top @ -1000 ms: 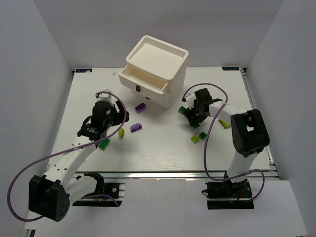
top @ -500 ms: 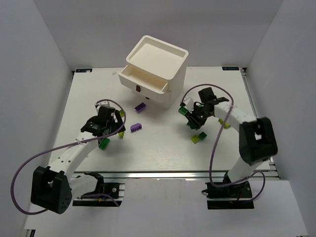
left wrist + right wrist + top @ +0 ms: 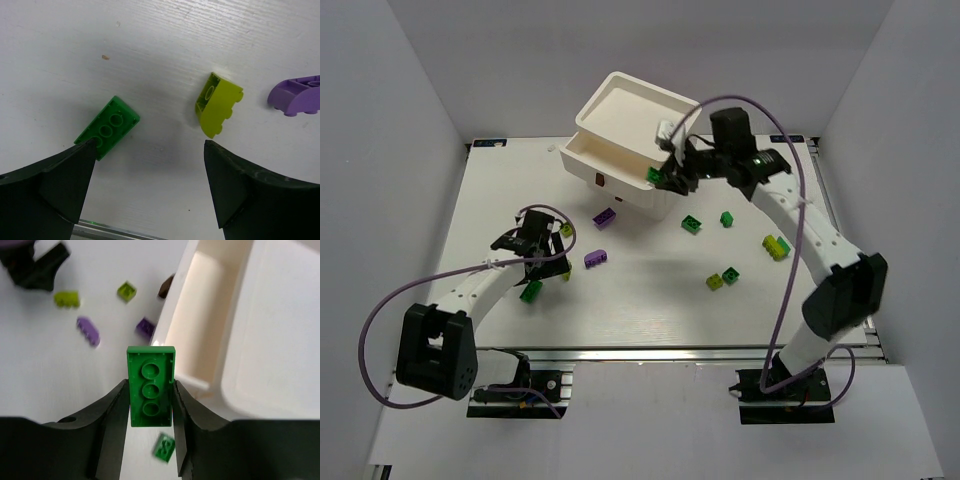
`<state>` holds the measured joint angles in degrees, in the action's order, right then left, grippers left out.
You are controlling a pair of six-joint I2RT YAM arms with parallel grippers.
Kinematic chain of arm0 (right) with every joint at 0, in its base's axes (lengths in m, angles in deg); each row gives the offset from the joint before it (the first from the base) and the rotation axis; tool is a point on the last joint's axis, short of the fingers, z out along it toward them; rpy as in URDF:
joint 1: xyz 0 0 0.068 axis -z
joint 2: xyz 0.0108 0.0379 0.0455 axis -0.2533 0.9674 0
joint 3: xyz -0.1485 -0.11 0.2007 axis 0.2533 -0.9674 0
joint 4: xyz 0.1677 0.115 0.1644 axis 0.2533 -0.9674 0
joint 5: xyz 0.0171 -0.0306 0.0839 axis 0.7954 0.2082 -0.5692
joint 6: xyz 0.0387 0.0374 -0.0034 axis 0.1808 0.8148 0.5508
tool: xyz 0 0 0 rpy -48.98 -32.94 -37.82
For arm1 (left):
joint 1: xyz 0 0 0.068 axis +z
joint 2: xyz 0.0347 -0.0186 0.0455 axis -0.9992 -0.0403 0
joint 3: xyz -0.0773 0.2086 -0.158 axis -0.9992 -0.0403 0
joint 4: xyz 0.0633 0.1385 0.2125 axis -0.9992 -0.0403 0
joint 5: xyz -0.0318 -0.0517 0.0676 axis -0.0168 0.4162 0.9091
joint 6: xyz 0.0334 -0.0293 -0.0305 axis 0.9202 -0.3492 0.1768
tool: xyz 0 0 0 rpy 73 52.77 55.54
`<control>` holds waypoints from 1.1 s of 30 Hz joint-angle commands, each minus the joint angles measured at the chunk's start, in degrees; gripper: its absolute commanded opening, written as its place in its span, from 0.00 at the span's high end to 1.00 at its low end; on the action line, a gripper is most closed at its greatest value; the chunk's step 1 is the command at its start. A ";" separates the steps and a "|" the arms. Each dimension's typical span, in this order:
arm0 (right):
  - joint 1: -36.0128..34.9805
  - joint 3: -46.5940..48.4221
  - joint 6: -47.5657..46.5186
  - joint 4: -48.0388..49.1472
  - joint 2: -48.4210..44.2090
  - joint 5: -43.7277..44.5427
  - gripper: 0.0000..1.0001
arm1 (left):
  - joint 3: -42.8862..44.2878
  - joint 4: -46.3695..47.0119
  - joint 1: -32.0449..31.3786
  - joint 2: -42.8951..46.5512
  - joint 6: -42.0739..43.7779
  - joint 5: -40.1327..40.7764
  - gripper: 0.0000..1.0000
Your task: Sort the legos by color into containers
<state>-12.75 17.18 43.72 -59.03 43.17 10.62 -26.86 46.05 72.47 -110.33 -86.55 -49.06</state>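
Observation:
The white chest of containers (image 3: pixel 636 110) stands at the back centre, its top drawer (image 3: pixel 605 160) pulled out to the front left. My right gripper (image 3: pixel 667 172) is shut on a dark green lego (image 3: pixel 151 385), held in the air by the open drawer's right corner (image 3: pixel 192 325). My left gripper (image 3: pixel 150 150) is open low over the table. A green lego (image 3: pixel 107 127) lies at its left fingertip and a lime lego (image 3: pixel 217 105) just beyond its right fingertip. Nothing is between its fingers.
Two purple legos (image 3: pixel 606 217) (image 3: pixel 595 259) lie in front of the chest. Green legos (image 3: pixel 691 224) (image 3: pixel 727 219) (image 3: pixel 731 275) and lime ones (image 3: pixel 716 282) (image 3: pixel 775 247) are scattered on the right. White walls close in the table on both sides.
My right gripper shut on a dark green lego on the table and carried it up and back to the open drawer. My left gripper opened wider and moved nearer, down between the two legos.

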 commanded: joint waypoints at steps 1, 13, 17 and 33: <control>-3.16 12.45 14.51 6.46 7.51 4.69 1.00 | 3.21 -2.19 1.07 -1.64 3.13 0.71 0.02; -7.12 15.50 19.79 13.58 15.00 16.48 0.59 | 4.80 -4.21 1.07 -5.61 7.62 -0.08 0.02; -7.12 14.70 19.97 14.46 15.35 17.90 0.44 | 5.06 -4.21 1.07 -6.40 8.32 -0.61 0.02; -4.40 14.97 23.13 13.40 8.24 8.06 0.28 | 11.47 -9.57 3.09 -16.59 14.47 -3.67 0.05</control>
<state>-18.54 32.91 65.49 -48.03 57.44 22.51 -18.20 38.36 74.17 -125.85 -75.38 -50.77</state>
